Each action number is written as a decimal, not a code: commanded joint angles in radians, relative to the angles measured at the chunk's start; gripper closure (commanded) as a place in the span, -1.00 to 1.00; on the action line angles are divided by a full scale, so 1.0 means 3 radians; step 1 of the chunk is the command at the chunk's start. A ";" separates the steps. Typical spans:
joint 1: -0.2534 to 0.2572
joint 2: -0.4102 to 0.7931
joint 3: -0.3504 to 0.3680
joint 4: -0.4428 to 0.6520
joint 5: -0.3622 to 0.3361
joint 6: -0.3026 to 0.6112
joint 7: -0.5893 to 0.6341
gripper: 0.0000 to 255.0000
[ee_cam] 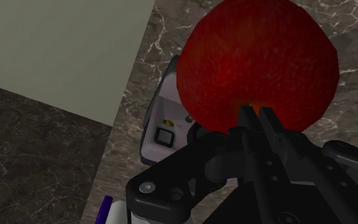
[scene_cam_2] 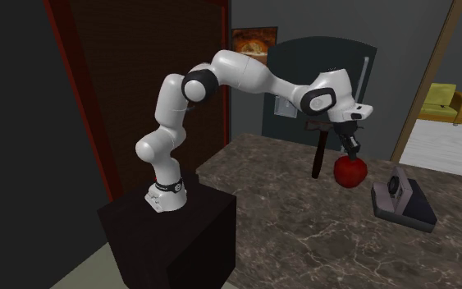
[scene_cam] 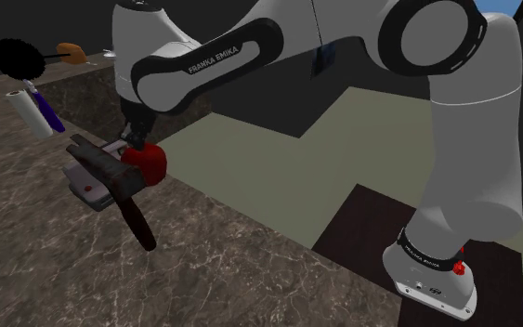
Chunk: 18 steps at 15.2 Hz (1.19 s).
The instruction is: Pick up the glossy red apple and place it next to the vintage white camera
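Apple (scene_cam: pixel 148 163), red, gripped at its top by the end effector (scene_cam: pixel 137 139), fingers closed tight on it. It's over the marbled worktop (scene_cam: pixel 27 260), nr the white camera (ee_cam: pixel 160 105); can't tell if it's touching the worktop. Dark hammer-like tool (scene_cam: pixel 111 169) close by.

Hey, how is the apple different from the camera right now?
The apple is red and round, while the camera is whitish with dark parts and boxy. The gripper clasps the apple from above, while the camera lies free on the counter. Both are close together over that dark veined counter.
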 commanded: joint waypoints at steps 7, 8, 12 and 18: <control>0.0011 0.0093 -0.0037 -0.0218 -0.0068 0.0310 0.0062 1.00; 0.0014 0.0108 -0.0043 -0.0241 -0.0078 0.0347 0.0070 1.00; 0.0028 0.0181 -0.0071 -0.0329 -0.0124 0.0505 0.0108 1.00; 0.0028 0.0181 -0.0071 -0.0329 -0.0124 0.0505 0.0108 1.00</control>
